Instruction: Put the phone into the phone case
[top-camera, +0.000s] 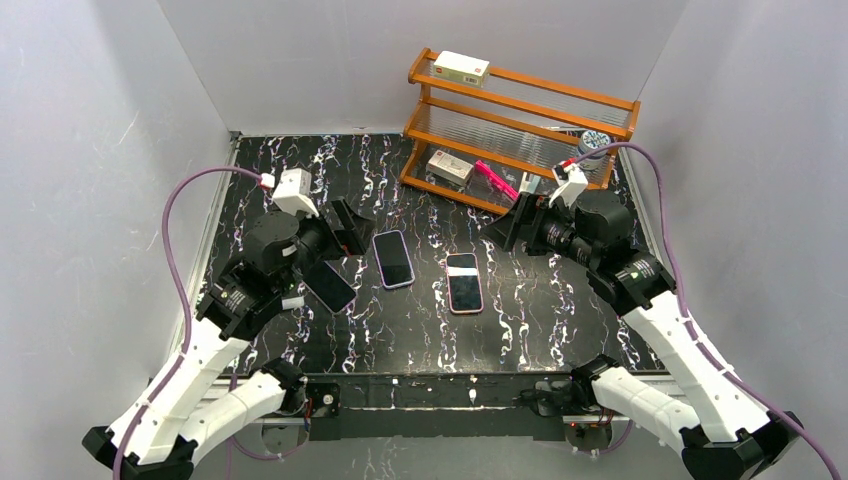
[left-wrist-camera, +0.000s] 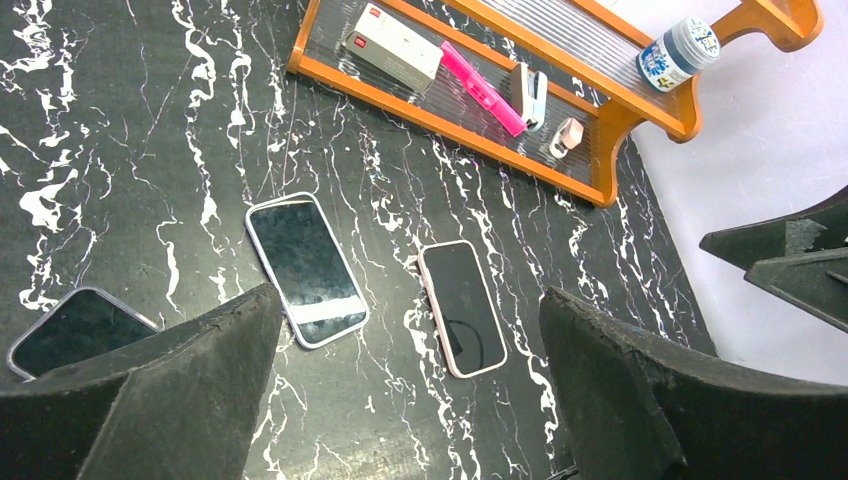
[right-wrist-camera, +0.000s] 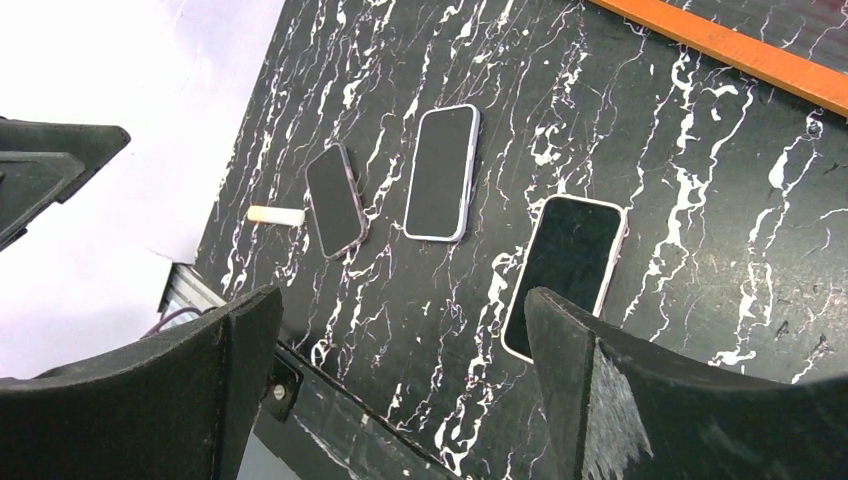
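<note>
Three flat phone-shaped things lie face up on the black marbled table (top-camera: 560, 310). A dark one (top-camera: 328, 285) is at the left, a lavender-edged one (top-camera: 393, 258) in the middle, and a pink-edged one (top-camera: 463, 282) at the right. I cannot tell which is a bare phone and which is a case. My left gripper (top-camera: 345, 228) is open and empty above the table, just left of the middle one. My right gripper (top-camera: 515, 222) is open and empty, up and right of the pink one. The left wrist view shows all three (left-wrist-camera: 75, 328), (left-wrist-camera: 305, 265), (left-wrist-camera: 463, 306).
An orange rack (top-camera: 520, 110) stands at the back right with a box (top-camera: 461, 68) on top, and a second box (top-camera: 450, 166) and a pink marker (top-camera: 495, 180) on its lower shelf. A bottle (top-camera: 594, 148) is at its right end. A small white stick (right-wrist-camera: 276, 214) lies by the dark phone.
</note>
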